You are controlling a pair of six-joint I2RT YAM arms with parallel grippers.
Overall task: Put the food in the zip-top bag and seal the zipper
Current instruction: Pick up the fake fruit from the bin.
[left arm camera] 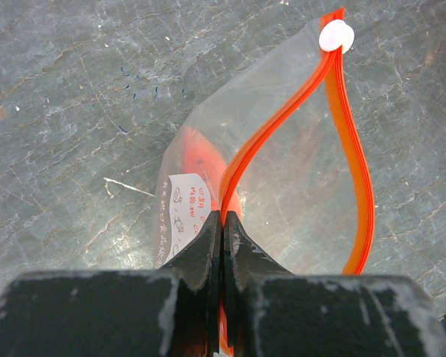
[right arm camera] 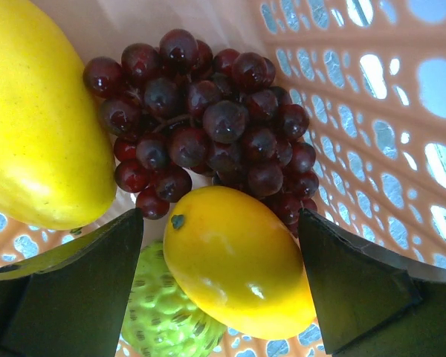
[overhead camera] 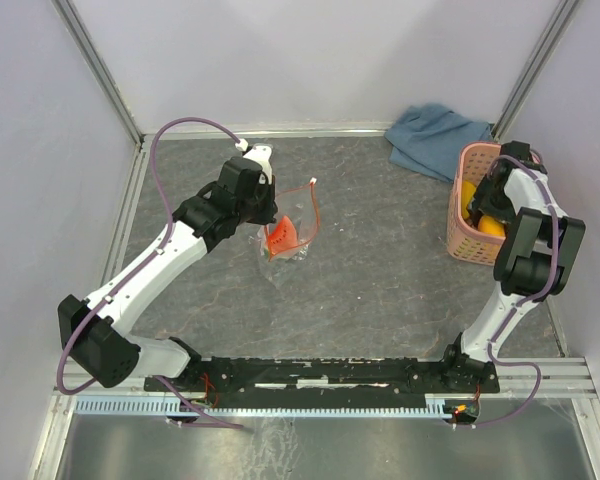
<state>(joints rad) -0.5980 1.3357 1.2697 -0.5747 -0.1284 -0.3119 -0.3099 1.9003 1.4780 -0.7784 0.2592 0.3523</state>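
The clear zip-top bag [overhead camera: 292,232] stands mouth-up on the table, and a red watermelon wedge [overhead camera: 282,237] lies inside it. My left gripper [left arm camera: 223,217] is shut on the near side of the red-orange zipper [left arm camera: 351,149], holding the mouth apart. The zipper's white end piece [left arm camera: 336,35] sits at the far tip. My right gripper [right arm camera: 220,216] is down inside the pink basket [overhead camera: 462,245] and open. Its fingers stand on either side of an orange fruit [right arm camera: 234,260] without touching it. Dark grapes [right arm camera: 208,126] and a yellow oblong fruit [right arm camera: 37,119] lie just beyond.
A bumpy green fruit [right arm camera: 160,320] lies under the orange one. The basket's lattice wall [right arm camera: 372,97] is close on the right. A blue-grey cloth [overhead camera: 435,135] lies at the back, left of the basket. White walls enclose the table on three sides.
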